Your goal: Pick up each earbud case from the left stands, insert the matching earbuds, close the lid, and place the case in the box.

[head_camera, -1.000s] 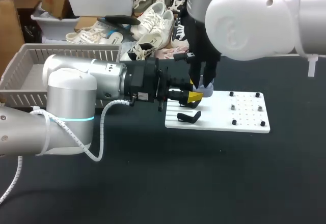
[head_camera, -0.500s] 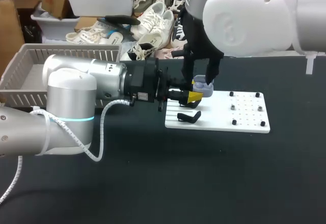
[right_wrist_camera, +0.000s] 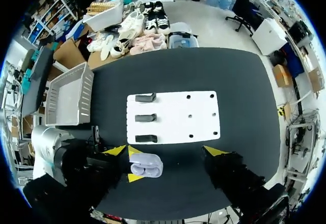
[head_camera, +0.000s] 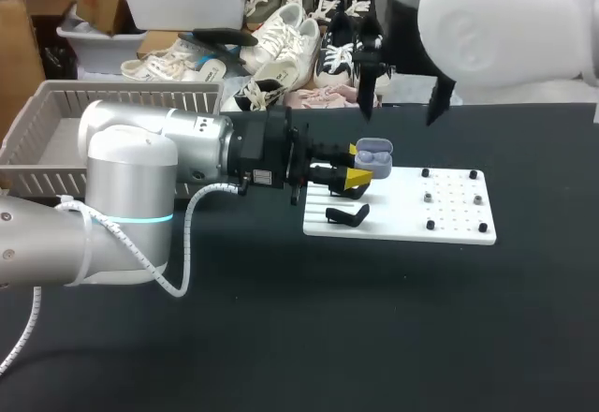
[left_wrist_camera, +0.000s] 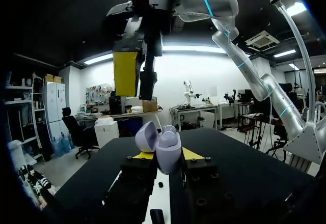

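A lavender earbud case (head_camera: 372, 159) with its lid up sits between the yellow tips of my left gripper (head_camera: 357, 166), which is shut on it just off the near-left corner of the white stand board (head_camera: 449, 211). Earbuds show in its wells. In the left wrist view the case (left_wrist_camera: 164, 141) stands upright between the left gripper (left_wrist_camera: 167, 158) fingers. My right gripper (head_camera: 402, 101) hangs open well above and behind the case, holding nothing. From the right wrist view, its gripper (right_wrist_camera: 166, 151) is spread wide high over the case (right_wrist_camera: 146, 164).
A black stand (head_camera: 346, 214) sits on the board's left end; the right wrist view shows three such stands (right_wrist_camera: 145, 117) in a row, all bare. A grey basket (head_camera: 42, 150) stands at the table's back left. Dark tabletop lies open in front of the board.
My right gripper opened wide and rose up and back from the case, uncovering it. The left arm and the case kept still.
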`<state>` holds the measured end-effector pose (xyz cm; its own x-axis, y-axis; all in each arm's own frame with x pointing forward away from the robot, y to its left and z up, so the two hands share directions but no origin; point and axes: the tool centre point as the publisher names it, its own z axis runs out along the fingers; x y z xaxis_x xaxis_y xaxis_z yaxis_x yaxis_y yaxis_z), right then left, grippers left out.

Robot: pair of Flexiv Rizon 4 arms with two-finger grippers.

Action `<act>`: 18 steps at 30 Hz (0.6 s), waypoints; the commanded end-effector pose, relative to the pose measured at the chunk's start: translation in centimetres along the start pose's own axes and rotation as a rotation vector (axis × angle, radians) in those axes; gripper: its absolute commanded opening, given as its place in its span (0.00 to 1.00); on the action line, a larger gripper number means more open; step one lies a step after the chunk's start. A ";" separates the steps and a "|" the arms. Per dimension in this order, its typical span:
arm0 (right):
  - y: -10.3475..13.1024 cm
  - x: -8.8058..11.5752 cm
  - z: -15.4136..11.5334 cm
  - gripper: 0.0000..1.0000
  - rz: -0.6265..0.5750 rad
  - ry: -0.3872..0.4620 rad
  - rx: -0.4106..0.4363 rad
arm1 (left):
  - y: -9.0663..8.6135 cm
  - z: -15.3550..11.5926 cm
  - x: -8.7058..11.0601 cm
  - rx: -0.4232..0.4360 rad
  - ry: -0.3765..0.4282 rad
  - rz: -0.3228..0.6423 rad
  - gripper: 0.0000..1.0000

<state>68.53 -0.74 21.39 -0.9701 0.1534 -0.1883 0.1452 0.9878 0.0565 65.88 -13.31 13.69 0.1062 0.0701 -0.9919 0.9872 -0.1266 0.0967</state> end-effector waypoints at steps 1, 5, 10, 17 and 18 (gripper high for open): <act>-0.3 -0.2 1.3 1.00 0.031 -0.021 0.012 | 0.1 0.0 0.0 0.002 0.000 0.000 0.00; -0.9 -0.4 2.6 1.00 0.043 -0.002 0.023 | 0.1 0.0 0.0 0.002 0.000 0.000 0.00; -1.6 0.4 3.0 1.00 0.047 0.017 0.030 | 0.1 0.0 0.0 0.002 0.000 0.000 0.00; -2.1 1.6 2.7 1.00 0.041 0.037 0.016 | 0.1 0.0 0.0 0.002 0.000 0.000 0.00; -2.1 1.7 2.7 1.00 0.039 0.039 0.016 | 0.1 0.0 0.0 0.002 0.000 0.000 0.00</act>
<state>67.84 -2.17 18.15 -0.9716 0.1897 -0.1412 0.1855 0.9817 0.0422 65.88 -13.31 13.68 0.1061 0.0702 -0.9919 0.9872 -0.1267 0.0967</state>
